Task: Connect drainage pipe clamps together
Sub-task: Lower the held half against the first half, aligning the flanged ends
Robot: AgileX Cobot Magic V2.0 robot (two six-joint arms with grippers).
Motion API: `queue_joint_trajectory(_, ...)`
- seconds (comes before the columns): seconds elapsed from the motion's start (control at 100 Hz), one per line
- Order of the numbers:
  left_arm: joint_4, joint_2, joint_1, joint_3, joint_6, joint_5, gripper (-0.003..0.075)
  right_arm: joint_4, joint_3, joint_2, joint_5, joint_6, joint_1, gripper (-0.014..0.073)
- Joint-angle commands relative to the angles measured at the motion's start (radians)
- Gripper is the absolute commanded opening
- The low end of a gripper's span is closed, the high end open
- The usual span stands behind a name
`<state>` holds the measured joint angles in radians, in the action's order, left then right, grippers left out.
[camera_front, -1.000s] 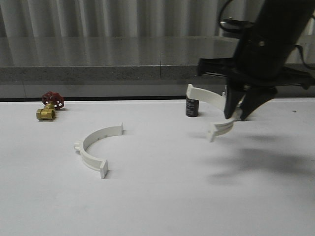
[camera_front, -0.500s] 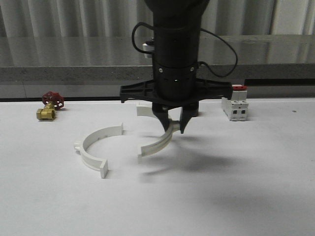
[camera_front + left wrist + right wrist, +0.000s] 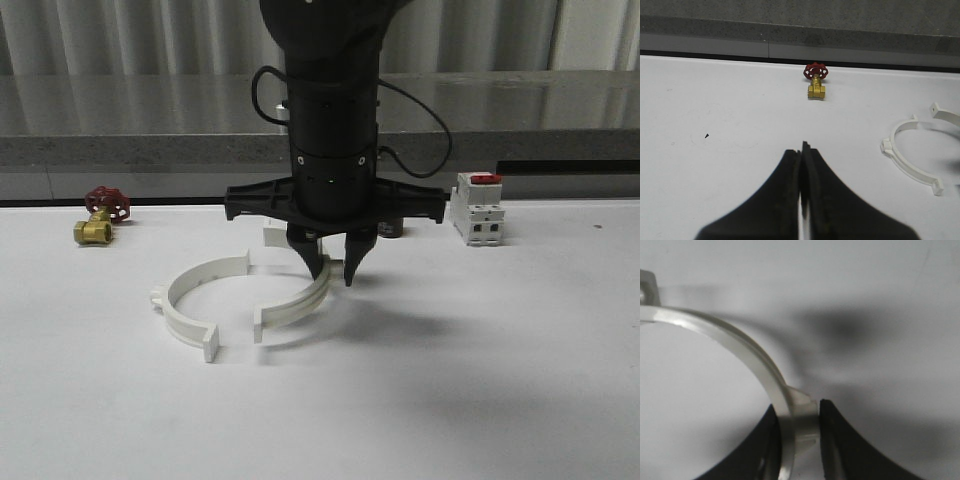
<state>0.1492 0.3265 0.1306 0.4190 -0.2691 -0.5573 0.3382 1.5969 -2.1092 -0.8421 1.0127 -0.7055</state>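
In the front view the right gripper (image 3: 334, 272) points straight down over the middle of the white table (image 3: 480, 380), its fingers clamped on the right-hand clamp half (image 3: 296, 303). That band curves from a tab at its 8 o'clock end up to a second tab behind the gripper at 11 o'clock. The left-hand clamp half (image 3: 185, 300) lies flat on the table at 9 o'clock from the gripper, open toward the held one. Their near tabs stand just beside each other with a gap between.

The right wrist view brings out the grip itself: the band's small outer lug (image 3: 802, 415) sits pinched between the dark fingers (image 3: 840, 440).

The left wrist view shows the left gripper (image 3: 802, 165) with its fingers pressed together on nothing, and a brass valve with a red handwheel (image 3: 816, 82) near the table's far edge.

The front view adds a white breaker with a red switch (image 3: 477, 207) at 3 o'clock from the gripper.
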Motion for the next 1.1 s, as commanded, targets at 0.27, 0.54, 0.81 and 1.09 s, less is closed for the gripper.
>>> queue_joint_trajectory(0.27,0.003,0.005,-0.001,0.027,-0.002,0.076,-0.0020,0.004,0.032,0.036,0.054,0.036,-0.028,0.0098)
queue_joint_trajectory(0.54,0.003,0.005,-0.001,0.027,-0.002,0.076,-0.0020,0.004,0.032,0.036,0.061,0.062,-0.029,0.0098)
queue_joint_trajectory(0.81,0.003,0.005,-0.001,0.027,-0.002,0.076,-0.0020,0.004,0.032,0.036,0.061,0.081,-0.029,0.0098)
queue_joint_trajectory(1.09,0.003,0.005,-0.001,0.027,-0.002,0.076,-0.0020,0.004,0.032,0.036,0.070,0.090,-0.029,0.0098)
